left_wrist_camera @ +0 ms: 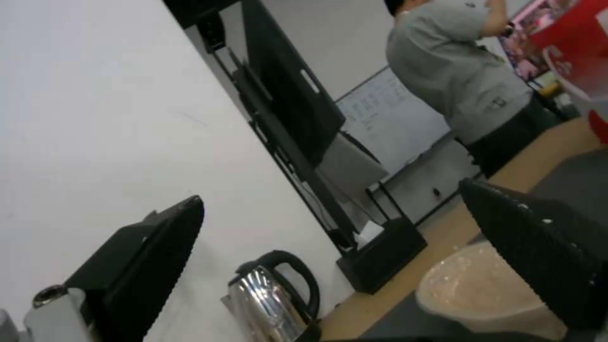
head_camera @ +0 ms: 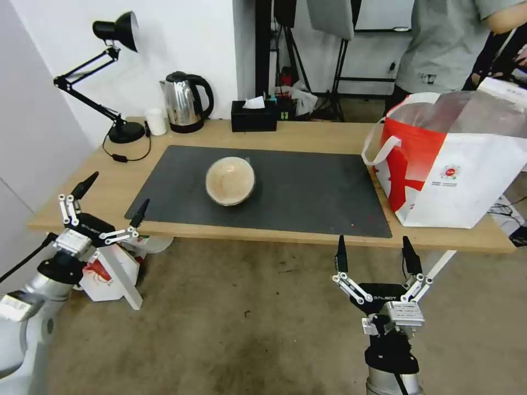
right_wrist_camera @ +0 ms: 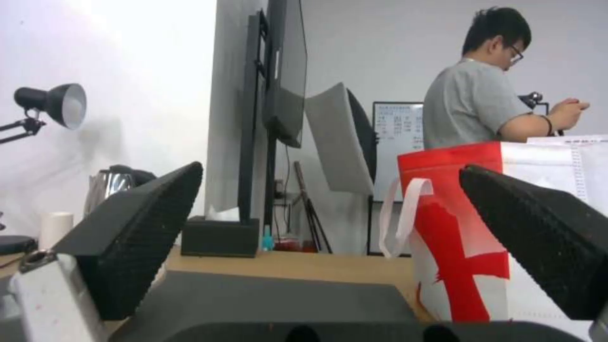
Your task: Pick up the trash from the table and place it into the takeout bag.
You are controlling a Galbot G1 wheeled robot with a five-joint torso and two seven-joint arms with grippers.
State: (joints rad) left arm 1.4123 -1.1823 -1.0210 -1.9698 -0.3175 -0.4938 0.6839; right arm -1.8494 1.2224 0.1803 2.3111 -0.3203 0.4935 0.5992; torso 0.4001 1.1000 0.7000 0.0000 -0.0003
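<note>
One piece of trash, a round beige-filled bowl (head_camera: 230, 180), sits on the dark grey mat (head_camera: 307, 192) of the light-wood table (head_camera: 329, 137); it also appears as the bowl (left_wrist_camera: 481, 294) in the left wrist view. The takeout bag (head_camera: 455, 164), red and white with foil lining and white loop handles, stands open on the table's right end and shows as the bag (right_wrist_camera: 469, 237) in the right wrist view. My left gripper (head_camera: 112, 200) hangs open at the table's front left corner. My right gripper (head_camera: 376, 255) is open below the front edge, left of the bag.
A steel kettle (head_camera: 185, 102), white cup (head_camera: 156, 121), black tissue box (head_camera: 253, 116) and black desk lamp (head_camera: 112, 82) line the table's back. A smaller red-and-white bag (head_camera: 107, 274) sits on the floor under the left end. A person stands behind the takeout bag.
</note>
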